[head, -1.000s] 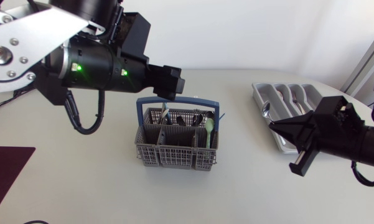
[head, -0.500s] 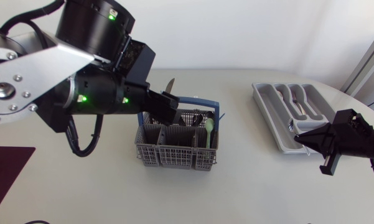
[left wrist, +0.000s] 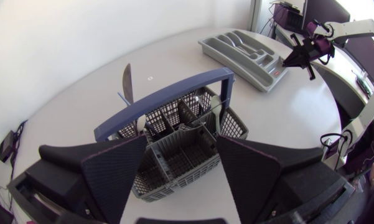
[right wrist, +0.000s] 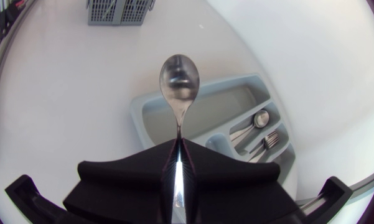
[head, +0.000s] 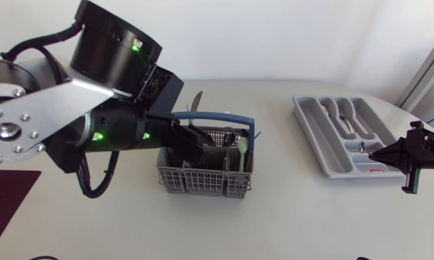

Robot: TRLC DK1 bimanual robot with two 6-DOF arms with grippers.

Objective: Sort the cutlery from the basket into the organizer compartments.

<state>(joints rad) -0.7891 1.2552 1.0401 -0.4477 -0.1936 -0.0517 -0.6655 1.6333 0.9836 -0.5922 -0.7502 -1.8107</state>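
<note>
Spoon (right wrist: pixel 179 84) is clamped in right gripper (head: pixel 375 153) at right frame edge, just beside organizer (head: pixel 318 137); left gripper (left wrist: pixel 180 142) is spread, ungrasping, over central basket (head: pixel 202 180).

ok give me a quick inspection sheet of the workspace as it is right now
surface: white table, no spills seen
job's things: grey basket holds an upright knife and a green spoon; organizer holds some cutlery
clutter: dark red mat at the table's left edge
hands: left hand open at the basket; right hand shut on a metal spoon by the organizer
cables: black cable loops under the left arm
surroundings: white wall, desks with monitors beyond the table
</note>
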